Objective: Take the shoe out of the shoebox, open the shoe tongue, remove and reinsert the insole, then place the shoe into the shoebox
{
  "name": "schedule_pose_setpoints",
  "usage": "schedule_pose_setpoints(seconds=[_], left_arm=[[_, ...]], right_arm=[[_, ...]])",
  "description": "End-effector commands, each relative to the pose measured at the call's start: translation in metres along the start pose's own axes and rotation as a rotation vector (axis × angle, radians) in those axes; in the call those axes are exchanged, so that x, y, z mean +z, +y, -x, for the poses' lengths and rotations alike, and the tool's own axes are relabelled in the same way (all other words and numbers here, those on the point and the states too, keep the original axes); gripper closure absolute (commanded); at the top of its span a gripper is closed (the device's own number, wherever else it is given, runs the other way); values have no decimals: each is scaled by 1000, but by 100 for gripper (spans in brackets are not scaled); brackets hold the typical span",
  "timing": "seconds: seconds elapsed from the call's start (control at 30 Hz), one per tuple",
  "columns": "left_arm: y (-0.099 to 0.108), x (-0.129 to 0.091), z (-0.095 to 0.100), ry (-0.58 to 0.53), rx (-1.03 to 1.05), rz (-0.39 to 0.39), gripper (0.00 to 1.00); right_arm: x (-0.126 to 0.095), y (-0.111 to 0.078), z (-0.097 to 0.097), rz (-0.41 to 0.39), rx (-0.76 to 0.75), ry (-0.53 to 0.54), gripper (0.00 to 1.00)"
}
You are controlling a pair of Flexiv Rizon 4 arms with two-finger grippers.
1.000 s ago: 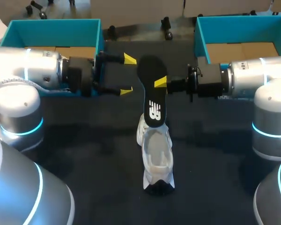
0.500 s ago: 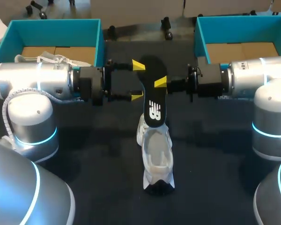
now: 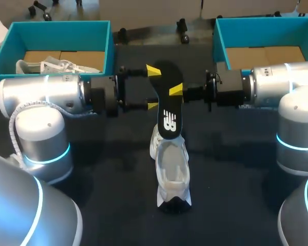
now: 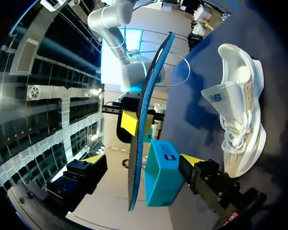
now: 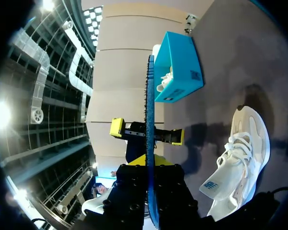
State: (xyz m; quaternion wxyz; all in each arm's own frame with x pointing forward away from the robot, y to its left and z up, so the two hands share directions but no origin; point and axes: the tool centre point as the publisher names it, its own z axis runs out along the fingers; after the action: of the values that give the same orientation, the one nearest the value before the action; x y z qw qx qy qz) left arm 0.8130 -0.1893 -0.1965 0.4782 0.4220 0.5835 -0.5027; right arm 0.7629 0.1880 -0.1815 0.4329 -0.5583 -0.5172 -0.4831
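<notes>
Right end effector: gripping insole | left end effector: spread wide beside insole | shoe: on table

Insole hides shoe far end, right hand second finger.

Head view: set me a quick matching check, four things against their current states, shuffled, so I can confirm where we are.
Things:
1 insole
2 shoe
3 left gripper
4 left shoebox

States:
A open, close to the insole
B holds another white shoe
C upright, clamped by the right gripper
D lying free, no gripper on it

Pairs: 1-C, 2-D, 3-A, 4-B
</notes>
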Motion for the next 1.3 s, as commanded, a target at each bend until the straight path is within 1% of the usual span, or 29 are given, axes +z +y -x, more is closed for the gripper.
schedule_pose_setpoints(seconds=[0.03,0.07,0.13,0.17,0.2,0.23,0.5,0.67,0.87,1.3], left_arm=[[-4,5,-1,-19,3,17,17],[-4,6,0,-22,3,17,26],[-5,6,1,-25,4,17,41],[-5,7,1,-25,6,16,42],[-5,7,1,-26,6,16,49],[-6,7,2,-27,7,15,51],[-9,11,2,-31,13,5,52],[-11,13,7,-37,20,3,54],[-12,17,11,-46,37,5,59],[-10,19,9,-37,50,17,73]], right_arm=[[2,0,0,3,0,-1,100],[2,0,0,3,0,-1,100],[2,0,0,3,0,-1,100],[2,0,0,3,0,-1,100],[2,0,0,3,0,-1,100],[2,0,0,3,0,-1,100],[2,0,0,3,0,-1,100],[2,0,0,3,0,-1,100],[2,0,0,3,0,-1,100],[2,0,0,3,0,-1,100]])
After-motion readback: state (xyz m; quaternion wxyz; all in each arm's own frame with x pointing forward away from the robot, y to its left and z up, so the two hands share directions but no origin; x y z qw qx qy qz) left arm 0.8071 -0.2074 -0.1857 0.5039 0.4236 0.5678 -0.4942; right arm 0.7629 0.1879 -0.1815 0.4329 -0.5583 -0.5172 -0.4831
